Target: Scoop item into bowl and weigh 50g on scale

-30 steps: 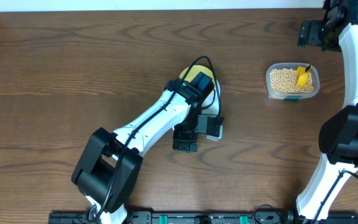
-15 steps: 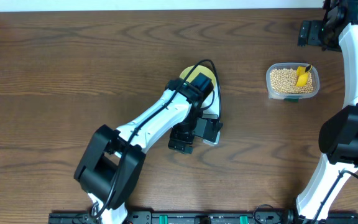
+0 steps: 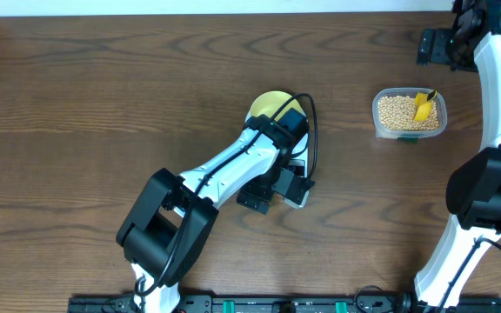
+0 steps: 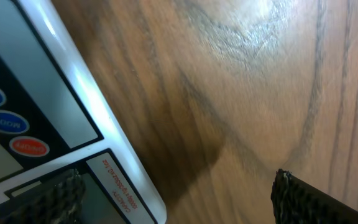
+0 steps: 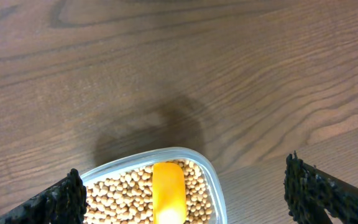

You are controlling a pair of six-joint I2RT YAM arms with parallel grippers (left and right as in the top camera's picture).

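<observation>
Left end effector (image 4: 178, 190) spread over scale (image 4: 61, 112), arm (image 3: 233, 165) overlapping bowl (image 3: 268, 104)

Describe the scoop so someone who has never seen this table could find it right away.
On the brown wooden table, look to the robot's right side, where a clear plastic tub of small tan beans sits alone. The scoop lies inside it on the beans: one smooth bright yellow piece among the many round tan ones.

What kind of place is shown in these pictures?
Probably a robotics lab bench, not a kitchen: the left arm and right arm are mounted at a wooden table, with a scale and a tub of beans set out.
</observation>
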